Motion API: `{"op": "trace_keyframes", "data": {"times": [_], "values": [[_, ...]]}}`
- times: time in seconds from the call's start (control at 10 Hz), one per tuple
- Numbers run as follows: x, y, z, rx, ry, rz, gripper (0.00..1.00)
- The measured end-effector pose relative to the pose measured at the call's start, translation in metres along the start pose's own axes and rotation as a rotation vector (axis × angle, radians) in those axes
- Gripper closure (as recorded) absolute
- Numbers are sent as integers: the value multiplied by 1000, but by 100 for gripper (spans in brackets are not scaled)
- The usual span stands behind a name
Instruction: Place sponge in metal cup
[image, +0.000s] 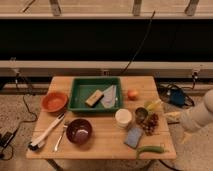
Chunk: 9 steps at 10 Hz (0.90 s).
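The flat blue-grey rectangular sponge (133, 136) lay on the wooden worktop (105, 146) near its front edge, right of the middle and close beside the grapes. The small dark shiny metal cup (141, 114) stood upright behind it, just beside the round white cup (123, 118) and close to a bunch of dark red grapes (151, 123).

The robot's white arm (199, 120) hung past the right edge of the worktop. Its end effector (172, 116) was just outside that edge, well apart from the sponge. It was open wide.

A green rectangular plastic tray (75, 100) sat towards the back edge, with a tan block (93, 97) and a grey folded cloth (109, 96) in it. A long green pepper (150, 149) lay by the front right corner.
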Motion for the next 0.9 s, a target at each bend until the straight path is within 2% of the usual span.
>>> {"op": "trace_keyframes", "data": {"times": [0.1,0.3,0.4,0.7,0.9], "values": [[-10,7,7,-9,-14,-17,22],[-37,7,28,-41,-31,-93,22],[-42,8,37,-54,-37,-109,22],[-37,0,77,-104,-58,-142,22],[-27,-14,101,-131,-63,-154,22]]}}
